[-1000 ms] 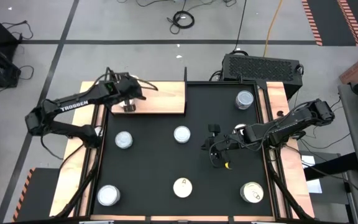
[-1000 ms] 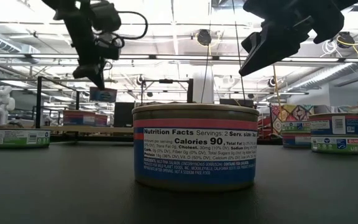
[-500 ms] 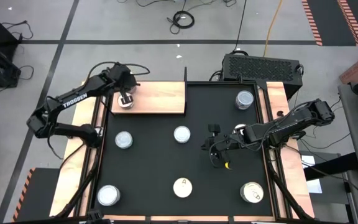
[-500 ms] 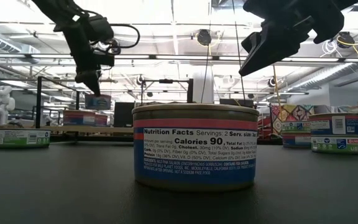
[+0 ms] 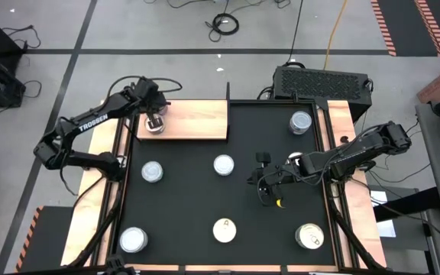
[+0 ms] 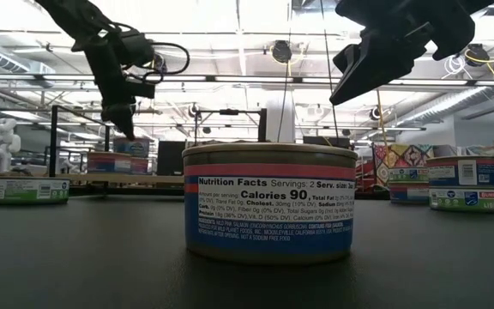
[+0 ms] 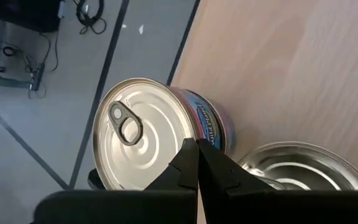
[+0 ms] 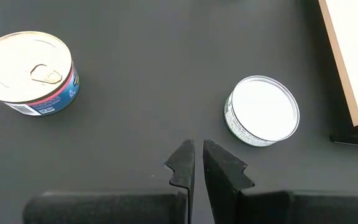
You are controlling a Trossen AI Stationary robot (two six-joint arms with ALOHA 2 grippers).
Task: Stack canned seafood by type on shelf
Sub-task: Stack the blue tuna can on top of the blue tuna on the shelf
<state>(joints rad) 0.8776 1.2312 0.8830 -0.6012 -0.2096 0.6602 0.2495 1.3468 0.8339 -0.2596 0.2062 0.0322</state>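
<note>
The left gripper hangs over the left end of the shelf, the pale wooden board at the far-left corner of the black mat, with its fingers pressed together and nothing between them. Directly under it, the left wrist view shows a pull-tab can with a blue and pink label standing at the board's left edge, and the rim of a second can just beside it; whether the two touch cannot be told. The right gripper waits above the middle of the mat, toward its right side, its fingers likewise drawn together, with only a thin slit between them, and holding nothing. The other cans stand singly or stacked two high and well apart on the mat: a silver one by the far-right corner, a grey one near the left edge, a white-lidded one around the centre, another whitish one at the near-left corner, a cream one at the near edge and a gold-topped one at the near-right corner.
</note>
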